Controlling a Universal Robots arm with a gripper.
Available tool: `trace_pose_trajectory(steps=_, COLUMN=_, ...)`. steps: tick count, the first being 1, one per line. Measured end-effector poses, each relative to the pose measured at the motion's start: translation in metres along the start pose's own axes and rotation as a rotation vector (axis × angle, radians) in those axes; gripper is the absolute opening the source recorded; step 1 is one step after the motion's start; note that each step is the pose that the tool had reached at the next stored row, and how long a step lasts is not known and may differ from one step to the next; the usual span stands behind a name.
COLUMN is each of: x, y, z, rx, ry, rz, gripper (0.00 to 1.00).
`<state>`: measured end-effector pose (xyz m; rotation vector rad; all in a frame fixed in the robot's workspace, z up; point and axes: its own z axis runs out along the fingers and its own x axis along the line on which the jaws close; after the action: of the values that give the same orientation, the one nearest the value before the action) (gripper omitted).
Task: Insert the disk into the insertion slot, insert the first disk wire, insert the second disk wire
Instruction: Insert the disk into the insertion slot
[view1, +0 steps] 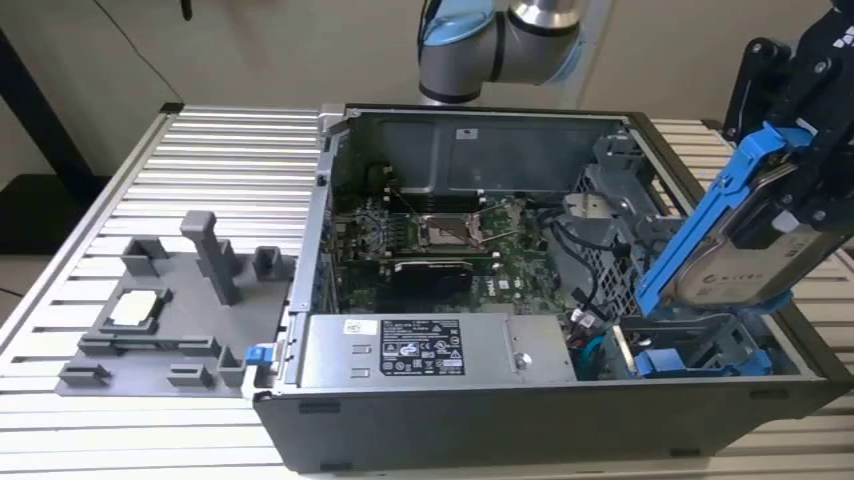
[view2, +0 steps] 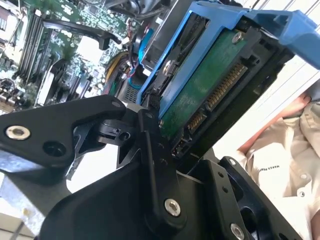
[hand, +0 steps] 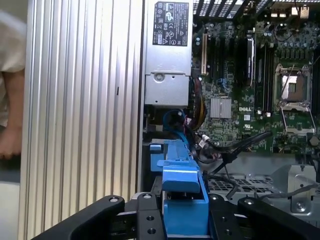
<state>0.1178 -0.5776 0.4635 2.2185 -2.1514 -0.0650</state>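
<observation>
A ribbed desk (view1: 200, 150) carries an open case (view1: 454, 430) with its board (view1: 400, 250) facing up. In the exterior view the slot (view1: 694, 345) sits at the case's 4 o'clock corner, beside the grey supply box (view1: 427, 350). The disk (view1: 727, 265) hangs tilted just above that slot, its lower end close to the mouth and not seated. The claw (view1: 798, 205) is clenched on the disk's upper end, toward 2 o'clock.

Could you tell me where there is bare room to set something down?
The ribbed table is bare beyond the grey fixture, at the exterior view's left of the computer case, and along the near strip. Crowded: the case's end at that view's right, where the gripper holds the disk tilted over the drive cage.
</observation>
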Motion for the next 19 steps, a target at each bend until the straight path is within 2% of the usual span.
trace_pose_trajectory(steps=10, x=0.002, y=-0.0065, z=0.017, rx=0.0, ry=0.0006, rz=-0.005, gripper=0.33)
trace_pose_trajectory(steps=19, x=0.0018, y=-0.0111, z=0.028, rx=0.0, ry=0.0005, rz=-0.003, gripper=0.33)
